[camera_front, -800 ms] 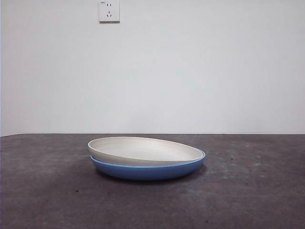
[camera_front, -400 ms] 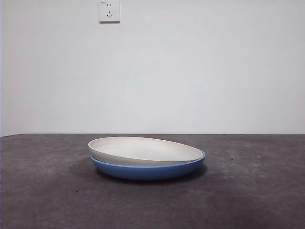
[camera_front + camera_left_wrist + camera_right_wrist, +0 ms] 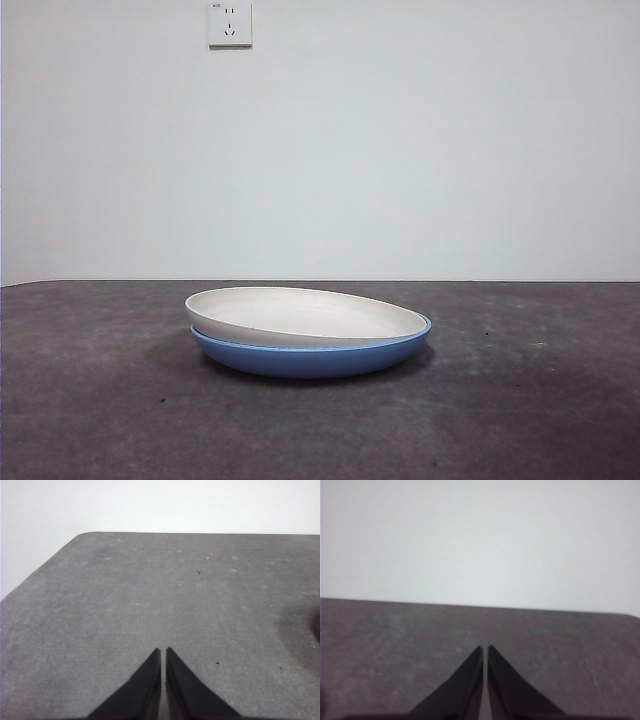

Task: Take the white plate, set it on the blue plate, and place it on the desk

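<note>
The white plate (image 3: 300, 315) rests slightly tilted inside the blue plate (image 3: 310, 358), and both sit on the dark grey desk (image 3: 100, 420) at the middle of the front view. No arm shows in that view. My left gripper (image 3: 163, 651) is shut with nothing in it, above bare desk (image 3: 150, 595); neither plate appears in its view. My right gripper (image 3: 485, 649) is also shut and empty, facing bare desk (image 3: 395, 635) and the white wall.
A white wall with a power socket (image 3: 229, 23) stands behind the desk. The desk's rounded far corner (image 3: 82, 536) shows in the left wrist view. A dark shadow (image 3: 310, 630) lies at that view's edge.
</note>
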Tool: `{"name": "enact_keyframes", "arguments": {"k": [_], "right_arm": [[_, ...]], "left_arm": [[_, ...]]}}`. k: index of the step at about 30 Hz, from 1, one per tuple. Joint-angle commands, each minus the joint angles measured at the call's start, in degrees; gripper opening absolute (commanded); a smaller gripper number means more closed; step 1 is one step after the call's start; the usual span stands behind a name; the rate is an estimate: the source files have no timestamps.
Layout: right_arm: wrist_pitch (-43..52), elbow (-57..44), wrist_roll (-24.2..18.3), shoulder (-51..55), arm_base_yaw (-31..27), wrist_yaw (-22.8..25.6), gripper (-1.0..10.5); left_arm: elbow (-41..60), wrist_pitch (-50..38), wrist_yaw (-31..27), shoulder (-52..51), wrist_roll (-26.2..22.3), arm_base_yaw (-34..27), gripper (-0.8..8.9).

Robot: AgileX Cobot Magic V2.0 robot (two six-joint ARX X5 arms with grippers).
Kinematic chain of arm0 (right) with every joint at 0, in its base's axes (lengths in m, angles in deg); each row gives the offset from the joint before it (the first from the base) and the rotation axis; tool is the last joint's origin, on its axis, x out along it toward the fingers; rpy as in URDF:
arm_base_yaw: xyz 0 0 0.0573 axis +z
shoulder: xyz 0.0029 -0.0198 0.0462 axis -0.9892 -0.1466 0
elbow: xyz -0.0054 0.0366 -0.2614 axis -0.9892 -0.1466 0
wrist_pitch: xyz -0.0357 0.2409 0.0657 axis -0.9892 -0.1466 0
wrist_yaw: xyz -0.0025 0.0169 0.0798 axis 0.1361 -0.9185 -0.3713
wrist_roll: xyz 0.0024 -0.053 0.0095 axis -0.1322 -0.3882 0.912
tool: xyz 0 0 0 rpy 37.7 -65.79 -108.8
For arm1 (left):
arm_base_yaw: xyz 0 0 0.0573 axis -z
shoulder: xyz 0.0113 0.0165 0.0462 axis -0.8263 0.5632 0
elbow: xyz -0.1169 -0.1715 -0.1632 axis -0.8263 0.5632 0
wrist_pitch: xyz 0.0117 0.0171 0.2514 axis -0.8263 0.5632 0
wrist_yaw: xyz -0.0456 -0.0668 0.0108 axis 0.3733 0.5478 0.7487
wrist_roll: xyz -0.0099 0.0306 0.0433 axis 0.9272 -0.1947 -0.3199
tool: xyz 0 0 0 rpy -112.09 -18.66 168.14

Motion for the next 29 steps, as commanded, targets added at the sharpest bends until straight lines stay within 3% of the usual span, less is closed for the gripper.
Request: {"name": "enact_keyframes", "arguments": {"k": [1, 6, 15, 18, 29], "right_arm": [[0.83, -2.29, 1.9, 1.77, -0.04, 1.51, 0.1], [0.83, -6.25, 4.55, 1.99, -0.04, 1.77, 0.1], [-11.17, -6.62, 5.55, 1.99, -0.07, 1.7, 0.1], [-10.62, -6.6, 7.23, 1.99, -0.02, 1.55, 0.1], [-9.44, -6.56, 7.19, 1.99, 0.07, 1.6, 0.1]], "left_arm": [[1.16, 0.42, -0.13, -0.07, 0.26, -0.13, 0.16], [1.16, 0.42, -0.13, -0.07, 0.26, -0.13, 0.16], [1.16, 0.42, -0.13, -0.07, 0.26, -0.13, 0.16], [1.16, 0.42, -0.13, -0.07, 0.26, -0.13, 0.16], [1.16, 0.42, -0.13, -0.07, 0.26, -0.13, 0.16]]}}
